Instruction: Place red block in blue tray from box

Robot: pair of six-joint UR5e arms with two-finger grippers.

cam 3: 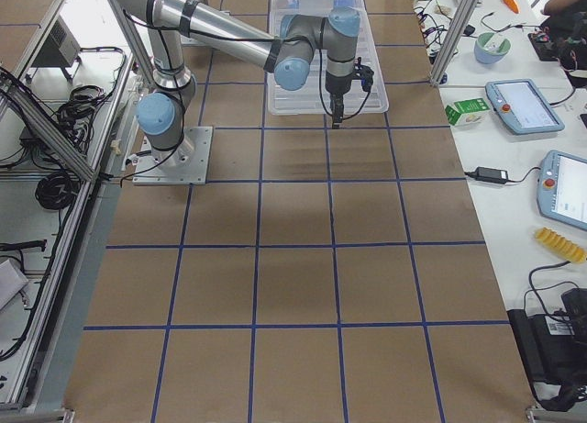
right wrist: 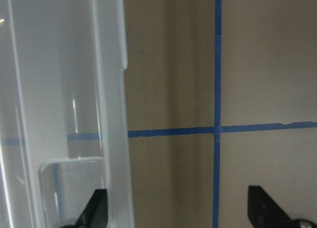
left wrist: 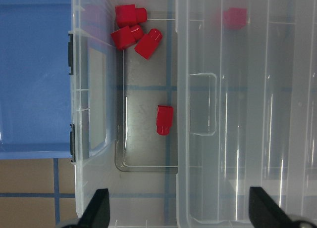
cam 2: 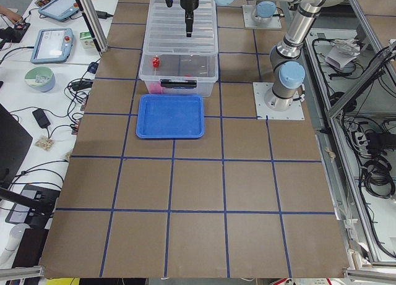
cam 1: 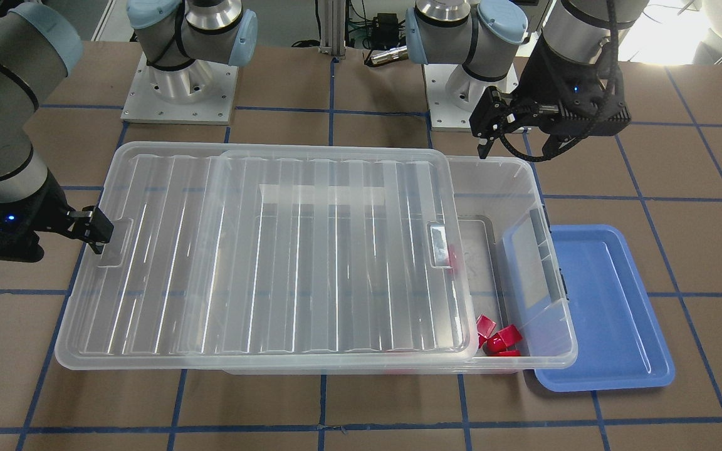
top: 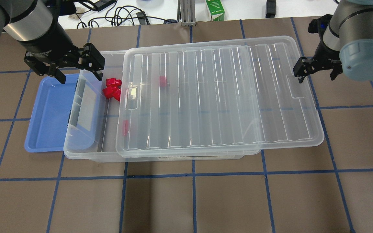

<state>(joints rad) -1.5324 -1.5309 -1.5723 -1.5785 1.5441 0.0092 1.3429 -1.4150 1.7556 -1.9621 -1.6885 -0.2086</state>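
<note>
1. Judged from how things lie, the opening step is done. The ribbed lid [top: 222,97] sits shifted toward the right end of the box [top: 173,158], so the box's left end lies uncovered.
2. Picking and placing are left to do. The blue tray [top: 49,113] holds nothing, and neither arm holds a block.
3. Three red blocks [top: 112,88] cluster in the far corner of the box's uncovered end. A lone red block [left wrist: 164,120] lies on the box floor near the lid's edge.
4. The left gripper [top: 79,73] hovers above the box's uncovered end, jaws spread and empty. The wrist view shows both the lone block and the cluster below it, untouched.
5. The right gripper [right wrist: 178,213] is beside the lid's overhanging end, beyond the box's right end, jaws spread and pinching nothing.
6. The tray rests on the tabletop [top: 193,200] just beside the box's left end.
</note>
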